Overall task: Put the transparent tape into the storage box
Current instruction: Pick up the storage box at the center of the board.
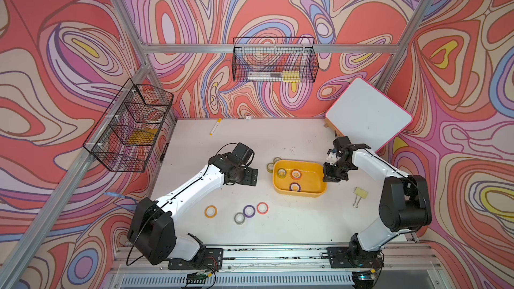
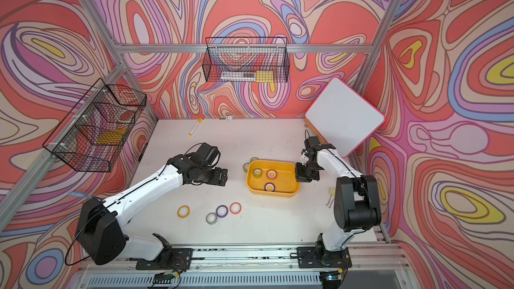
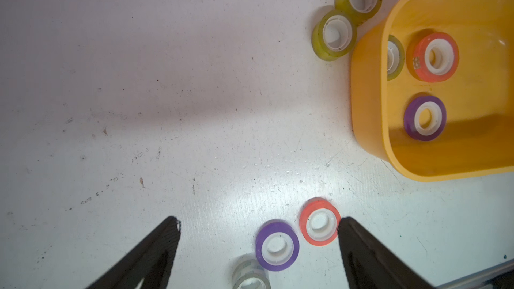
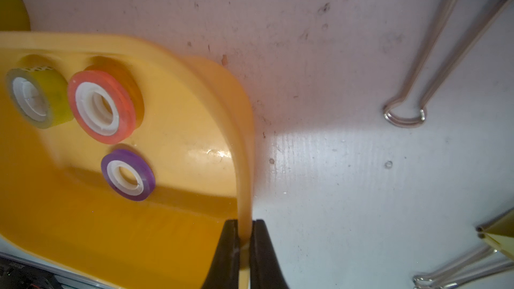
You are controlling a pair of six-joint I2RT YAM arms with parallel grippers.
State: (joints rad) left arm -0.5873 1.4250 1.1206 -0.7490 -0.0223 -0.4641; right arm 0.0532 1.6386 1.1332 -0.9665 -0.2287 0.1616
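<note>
Black right gripper (image 4: 244, 222) clamps the rolled rim of the glossy yellow-orange plastic storage box (image 4: 242, 134); left gripper (image 3: 258, 221) gapes above the scuffed white table (image 3: 139, 79). A clear tape ring (image 1: 239, 218) lies near-left of the box.

Clear tape roll (image 3: 251, 275) half off-frame, L wrist

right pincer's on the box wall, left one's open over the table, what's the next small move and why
Probably draw the open left pincer back toward the robot's base and down over the clear tape roll, lying flat on the table beside the purple roll. The right pincer clamps the storage box wall, steadying it, and that clear roll is outside the box.
</note>
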